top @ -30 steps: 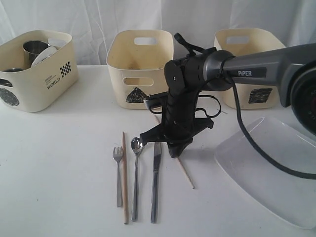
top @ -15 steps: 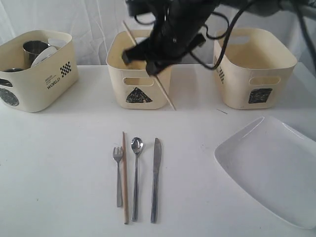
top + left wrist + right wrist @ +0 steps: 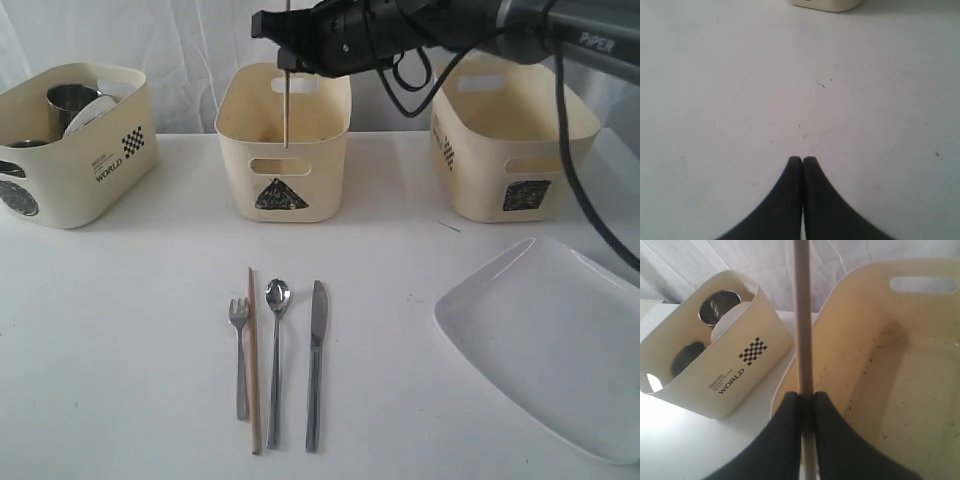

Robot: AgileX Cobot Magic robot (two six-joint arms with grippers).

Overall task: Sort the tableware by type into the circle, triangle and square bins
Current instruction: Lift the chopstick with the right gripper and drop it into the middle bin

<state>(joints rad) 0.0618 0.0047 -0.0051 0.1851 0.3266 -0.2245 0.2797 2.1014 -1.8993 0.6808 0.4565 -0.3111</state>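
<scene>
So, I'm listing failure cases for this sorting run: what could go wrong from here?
The chopstick hangs upright from the right pincer with its lower tip close to the triangle bin's near rim, not over the middle. If it is released now, it might strike the rim and fall outside. The other chopstick lies between the fork and spoon, close to both, so grabbing it may knock them.

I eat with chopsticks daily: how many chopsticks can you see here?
2. The first chopstick hangs upright in the right end effector above the triangle bin; the second chopstick lies on the table between the fork and spoon. Others may be hidden.
</scene>
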